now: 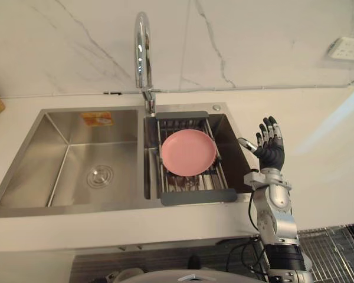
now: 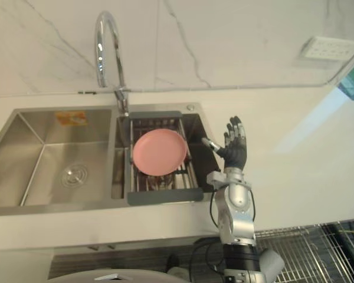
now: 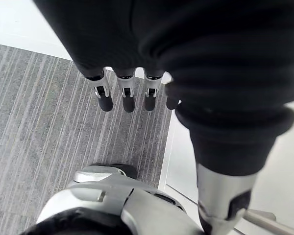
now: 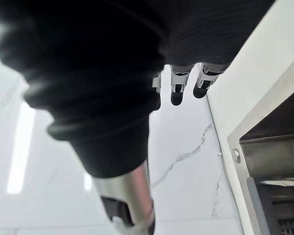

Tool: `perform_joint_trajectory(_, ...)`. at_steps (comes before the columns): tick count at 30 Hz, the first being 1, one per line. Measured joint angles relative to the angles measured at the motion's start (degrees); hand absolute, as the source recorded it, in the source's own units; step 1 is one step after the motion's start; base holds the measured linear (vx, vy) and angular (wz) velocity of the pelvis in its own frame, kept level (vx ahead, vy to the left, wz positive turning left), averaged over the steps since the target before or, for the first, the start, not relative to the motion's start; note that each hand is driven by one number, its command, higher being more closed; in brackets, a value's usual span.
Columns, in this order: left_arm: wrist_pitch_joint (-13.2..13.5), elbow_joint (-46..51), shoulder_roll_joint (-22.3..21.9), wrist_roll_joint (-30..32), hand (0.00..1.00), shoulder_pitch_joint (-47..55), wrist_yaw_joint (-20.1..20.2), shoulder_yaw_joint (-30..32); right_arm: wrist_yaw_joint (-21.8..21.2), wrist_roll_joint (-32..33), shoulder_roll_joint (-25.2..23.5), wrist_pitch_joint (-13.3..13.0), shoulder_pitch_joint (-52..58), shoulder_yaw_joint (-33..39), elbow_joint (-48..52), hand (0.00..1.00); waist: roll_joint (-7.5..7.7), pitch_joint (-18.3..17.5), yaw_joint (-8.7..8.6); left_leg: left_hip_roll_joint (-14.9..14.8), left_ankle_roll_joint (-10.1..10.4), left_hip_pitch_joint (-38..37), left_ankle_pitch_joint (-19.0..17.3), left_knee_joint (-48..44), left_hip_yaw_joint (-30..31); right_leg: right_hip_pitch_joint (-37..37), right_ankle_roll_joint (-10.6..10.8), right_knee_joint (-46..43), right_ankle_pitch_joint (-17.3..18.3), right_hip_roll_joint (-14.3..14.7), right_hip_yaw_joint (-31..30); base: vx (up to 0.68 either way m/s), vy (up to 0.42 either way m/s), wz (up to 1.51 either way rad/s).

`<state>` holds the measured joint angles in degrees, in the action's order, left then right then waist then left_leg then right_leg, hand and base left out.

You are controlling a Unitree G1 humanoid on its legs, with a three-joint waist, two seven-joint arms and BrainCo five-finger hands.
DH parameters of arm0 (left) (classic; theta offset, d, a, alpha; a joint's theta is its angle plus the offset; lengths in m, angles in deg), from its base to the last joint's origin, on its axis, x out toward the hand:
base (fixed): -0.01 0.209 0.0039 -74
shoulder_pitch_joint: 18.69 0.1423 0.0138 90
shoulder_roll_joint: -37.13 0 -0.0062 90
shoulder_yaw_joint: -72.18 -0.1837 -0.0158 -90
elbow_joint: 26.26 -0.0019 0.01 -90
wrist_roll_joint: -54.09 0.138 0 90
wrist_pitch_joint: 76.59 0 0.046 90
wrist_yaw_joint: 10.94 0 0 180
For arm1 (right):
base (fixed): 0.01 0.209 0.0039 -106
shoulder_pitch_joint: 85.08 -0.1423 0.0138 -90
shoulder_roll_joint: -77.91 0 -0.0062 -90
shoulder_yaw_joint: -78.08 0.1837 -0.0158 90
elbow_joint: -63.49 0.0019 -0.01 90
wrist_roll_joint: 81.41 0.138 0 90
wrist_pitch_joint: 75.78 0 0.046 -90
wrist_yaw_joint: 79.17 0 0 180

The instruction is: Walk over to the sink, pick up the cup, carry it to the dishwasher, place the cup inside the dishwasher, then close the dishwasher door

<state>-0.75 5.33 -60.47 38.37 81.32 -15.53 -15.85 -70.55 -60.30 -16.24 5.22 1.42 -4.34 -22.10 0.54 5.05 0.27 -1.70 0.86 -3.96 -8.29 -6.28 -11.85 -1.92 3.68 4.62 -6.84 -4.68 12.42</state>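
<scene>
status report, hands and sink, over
Right hand open, raised right of the sink. Left hand open, empty, down by the floor. Pink plate on the drain rack in the right basin, untouched, nothing in the way.

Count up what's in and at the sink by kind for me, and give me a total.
Pink plate: 1
Grey drain rack: 1
Chrome tap: 1
Orange sticker: 1
Total: 4
</scene>
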Motion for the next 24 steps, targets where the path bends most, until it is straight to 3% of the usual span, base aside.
perform_joint_trajectory(8, -0.12, -1.00, 0.74, -0.42, 0.00, -0.19, 1.33, 0.25, -5.11, -1.96, 0.73, 0.48, 3.58, 2.80, 6.41, 0.00, 1.18, -0.32, -0.85, -0.02, 0.13, -1.33, 0.30, 1.79, -2.46, 0.32, 0.17, 0.38, -0.05, 0.31, -1.88, 0.00, 0.001, -0.15)
perform_joint_trajectory(15, 0.35, -0.97, 0.85, 0.20, 0.00, -0.16, 1.68, 0.12, -13.98, -10.57, 7.34, 1.52, 4.99, 4.51, 11.39, 0.00, 1.47, -0.41, -1.17, -0.27, 0.19, -2.30, 0.60, 3.37, -4.14, 1.13, 0.19, 0.39, -0.02, 0.80, -2.99, 0.02, -0.002, -0.11)
perform_joint_trajectory(20, -0.36, -1.04, 1.64, 0.18, 0.00, -0.31, 2.01, -0.01, -22.40, -15.07, 12.61, 1.69, 5.19, 4.96, 13.01, 0.00, 2.76, -0.72, -2.16, -0.44, 0.19, -2.40, 0.61, 3.38, -5.45, 2.08, -0.26, 0.08, -0.43, 1.23, -4.03, 0.04, -0.002, -0.14)
perform_joint_trajectory(24, -0.41, -0.98, 2.27, 0.12, 0.00, -0.30, 2.38, -0.40, -24.23, -20.22, 15.27, 1.66, 5.21, 4.88, 13.02, 0.00, 3.69, -0.90, -2.24, -0.28, 0.19, -2.46, 0.61, 3.29, -5.52, 2.02, -0.07, 0.39, -0.59, 1.02, -3.96, -0.02, 0.005, -0.01)
